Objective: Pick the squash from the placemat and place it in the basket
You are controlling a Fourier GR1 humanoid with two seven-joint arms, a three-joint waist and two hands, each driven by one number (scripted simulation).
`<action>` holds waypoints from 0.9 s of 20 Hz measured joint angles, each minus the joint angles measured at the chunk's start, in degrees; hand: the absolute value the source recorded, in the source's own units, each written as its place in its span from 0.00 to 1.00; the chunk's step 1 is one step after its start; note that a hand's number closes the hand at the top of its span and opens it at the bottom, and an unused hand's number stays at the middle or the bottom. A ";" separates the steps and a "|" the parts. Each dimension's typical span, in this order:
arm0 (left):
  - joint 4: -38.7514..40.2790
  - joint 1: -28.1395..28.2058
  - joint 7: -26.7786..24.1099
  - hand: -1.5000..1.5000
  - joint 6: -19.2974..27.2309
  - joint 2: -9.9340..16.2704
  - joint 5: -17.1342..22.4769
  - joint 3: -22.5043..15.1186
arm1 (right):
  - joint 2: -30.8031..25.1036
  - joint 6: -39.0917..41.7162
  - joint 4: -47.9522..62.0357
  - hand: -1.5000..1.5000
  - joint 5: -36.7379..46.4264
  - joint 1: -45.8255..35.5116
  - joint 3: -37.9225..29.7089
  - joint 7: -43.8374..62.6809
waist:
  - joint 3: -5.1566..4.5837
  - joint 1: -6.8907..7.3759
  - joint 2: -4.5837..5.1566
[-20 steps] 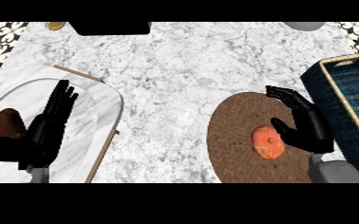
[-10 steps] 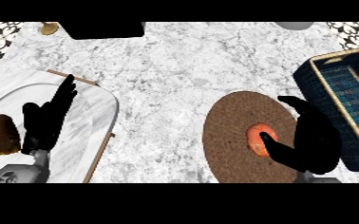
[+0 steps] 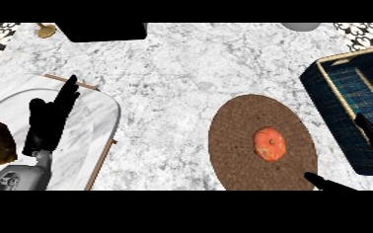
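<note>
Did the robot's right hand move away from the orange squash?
Yes. The right hand was curled over the squash on the brown placemat; now it has slid off toward the view's lower right corner, leaving the squash uncovered.

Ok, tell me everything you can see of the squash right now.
The squash is a small orange lump, rounded and a bit lumpy, with a small darker spot near its middle. It lies right of centre on the round brown placemat, nothing touching it. The right hand shows only as dark fingers at the lower right, apart from it. The dark blue basket stands to its right.
</note>
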 measured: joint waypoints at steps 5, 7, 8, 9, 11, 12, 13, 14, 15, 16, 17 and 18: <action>0.87 -1.39 0.46 0.50 -0.25 0.00 -0.08 0.21 | -12.77 8.09 -8.43 0.00 3.59 8.57 -1.35 10.99 | -0.04 0.39 0.14; 1.29 -1.49 0.42 0.50 -0.44 -0.48 -0.22 -0.17 | -16.16 11.64 -13.39 0.00 3.24 12.21 -1.64 15.09 | 0.04 0.72 0.14; 1.56 -1.85 0.30 0.50 -0.79 -0.50 -0.08 -0.07 | -17.45 13.11 -16.35 0.00 2.97 13.97 -1.90 17.23 | 0.07 0.89 0.14; 1.44 -2.62 1.01 0.50 -0.85 -0.55 -0.23 -0.21 | -18.68 14.64 -19.09 0.00 2.31 15.16 -2.42 19.52 | 0.12 1.15 0.15; 1.08 -2.49 1.01 0.50 -1.26 -0.73 -0.37 -0.34 | -20.44 17.40 -24.02 0.00 0.60 17.29 -4.13 23.82 | 0.21 1.79 0.17; 1.91 -2.48 0.24 0.50 -1.41 -1.10 -0.55 -0.27 | -20.64 18.63 -25.88 0.00 -0.19 19.04 -5.38 24.61 | 0.24 1.90 0.17; 2.27 -2.27 -0.34 0.50 -1.59 -1.34 -0.83 -0.29 | -20.68 19.76 -27.82 0.00 -1.07 20.23 -6.78 25.99 | 0.28 2.09 0.18; 1.66 -2.62 0.54 0.50 -1.36 -1.75 -1.18 -0.56 | -20.74 20.81 -29.52 0.00 -1.78 20.50 -7.56 28.02 | 0.30 2.34 0.20; 1.43 -2.74 0.90 0.50 -1.73 -1.77 -1.18 -0.37 | -20.15 21.68 -31.22 0.00 -2.04 21.47 -8.61 29.16 | 0.33 2.49 0.20; 1.11 -2.92 1.24 0.50 -1.57 -2.24 -1.75 -0.60 | -19.20 22.24 -31.70 0.00 -1.78 21.16 -8.82 30.29 | 0.35 2.70 0.21; 1.44 -2.84 0.59 0.50 -1.52 -2.72 -2.31 -0.69 | -18.26 22.76 -32.61 0.00 -1.68 21.03 -9.02 31.67 | 0.38 2.85 0.24; 1.43 -3.37 1.42 0.50 -1.47 -2.94 -2.70 -0.59 | -17.30 23.44 -32.23 0.00 -1.40 20.58 -9.32 31.91 | 0.38 2.98 0.25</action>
